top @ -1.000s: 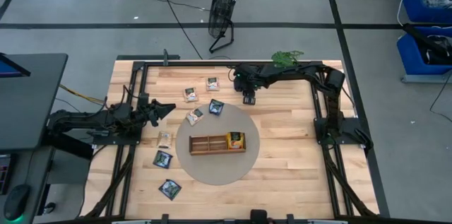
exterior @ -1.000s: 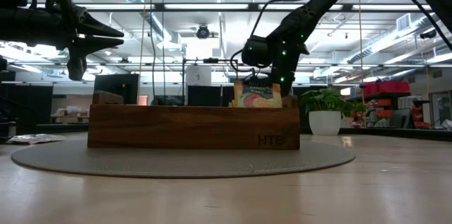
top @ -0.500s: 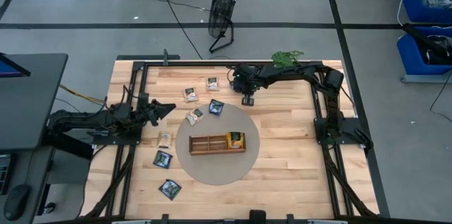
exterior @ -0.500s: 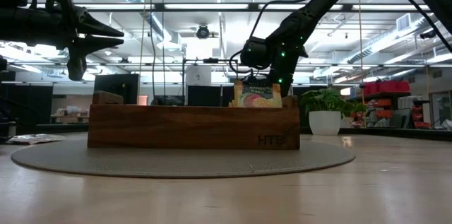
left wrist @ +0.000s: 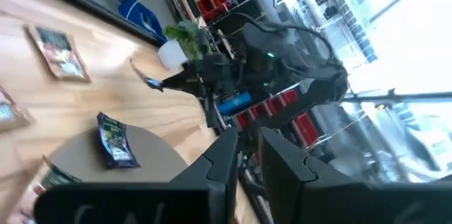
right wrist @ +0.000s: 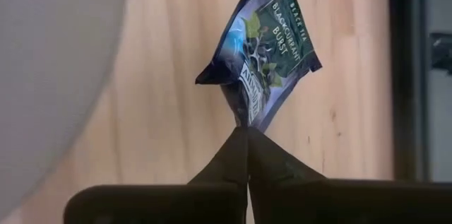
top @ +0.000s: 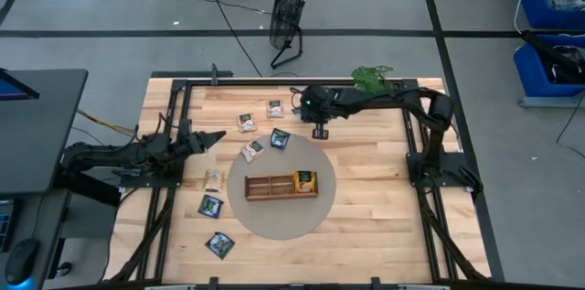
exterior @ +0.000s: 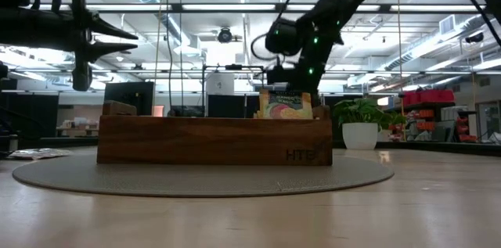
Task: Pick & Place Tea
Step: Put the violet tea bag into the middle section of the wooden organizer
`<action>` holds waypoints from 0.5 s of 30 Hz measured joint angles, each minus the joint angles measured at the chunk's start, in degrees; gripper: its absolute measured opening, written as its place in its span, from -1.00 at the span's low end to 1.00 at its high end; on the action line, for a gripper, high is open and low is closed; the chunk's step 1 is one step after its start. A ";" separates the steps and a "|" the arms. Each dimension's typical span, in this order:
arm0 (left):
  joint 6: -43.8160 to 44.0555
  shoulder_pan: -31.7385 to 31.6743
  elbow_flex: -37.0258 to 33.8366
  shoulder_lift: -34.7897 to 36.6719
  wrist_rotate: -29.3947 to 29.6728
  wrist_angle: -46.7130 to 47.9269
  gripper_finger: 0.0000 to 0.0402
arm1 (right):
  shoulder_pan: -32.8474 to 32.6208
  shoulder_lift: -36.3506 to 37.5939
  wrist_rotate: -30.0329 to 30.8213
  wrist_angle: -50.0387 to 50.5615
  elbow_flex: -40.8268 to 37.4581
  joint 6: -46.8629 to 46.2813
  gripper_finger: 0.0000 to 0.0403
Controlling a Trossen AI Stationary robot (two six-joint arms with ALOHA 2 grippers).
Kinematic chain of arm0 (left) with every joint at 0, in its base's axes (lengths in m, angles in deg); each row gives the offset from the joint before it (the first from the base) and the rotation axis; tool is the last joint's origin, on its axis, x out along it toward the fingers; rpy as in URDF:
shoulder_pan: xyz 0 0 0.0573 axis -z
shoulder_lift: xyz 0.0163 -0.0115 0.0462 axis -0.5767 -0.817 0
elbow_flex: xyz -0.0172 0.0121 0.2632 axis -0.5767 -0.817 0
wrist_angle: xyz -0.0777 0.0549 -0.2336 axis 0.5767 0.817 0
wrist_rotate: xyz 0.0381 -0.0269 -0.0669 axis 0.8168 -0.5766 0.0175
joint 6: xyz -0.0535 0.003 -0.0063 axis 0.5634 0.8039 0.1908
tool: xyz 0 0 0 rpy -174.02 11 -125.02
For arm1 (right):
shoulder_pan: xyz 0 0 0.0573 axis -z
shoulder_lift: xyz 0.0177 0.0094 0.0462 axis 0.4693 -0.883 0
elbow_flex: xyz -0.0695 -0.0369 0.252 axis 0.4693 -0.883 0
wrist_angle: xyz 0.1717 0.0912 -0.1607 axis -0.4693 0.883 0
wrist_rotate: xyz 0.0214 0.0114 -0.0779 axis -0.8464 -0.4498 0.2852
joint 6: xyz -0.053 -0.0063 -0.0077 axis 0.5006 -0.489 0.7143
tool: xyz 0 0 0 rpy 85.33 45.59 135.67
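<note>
1. Tray (top: 281,186) sits mid-table on the mat (top: 274,221), one orange sachet (top: 304,182) filed at its right end
2. Left gripper (top: 218,134) waits left, fingers apparently near-closed, empty
3. Right gripper (right wrist: 246,131), far side, pinches a dark sachet (right wrist: 265,44) by its corner, lifted clear for carrying trayward

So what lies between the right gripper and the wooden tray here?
In the high view, only bare table and the round mat's edge separate the right gripper, shut on a dark sachet, from the wooden tray; no loose sachet lies there.
</note>
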 joint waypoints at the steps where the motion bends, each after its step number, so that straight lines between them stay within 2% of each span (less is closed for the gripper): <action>1: 1.88 0.00 0.00 -0.01 0.03 0.01 -0.70 | -0.66 0.86 0.58 -0.06 0.00 -0.01 -0.99; 9: 14.25 0.00 0.00 -0.01 4.22 0.07 -0.70 | -6.61 8.09 4.15 0.61 0.00 -0.23 -1.00; 15: 18.44 0.00 0.00 -0.01 6.27 0.07 -0.66 | -12.20 10.57 6.31 1.30 0.00 -1.54 -1.00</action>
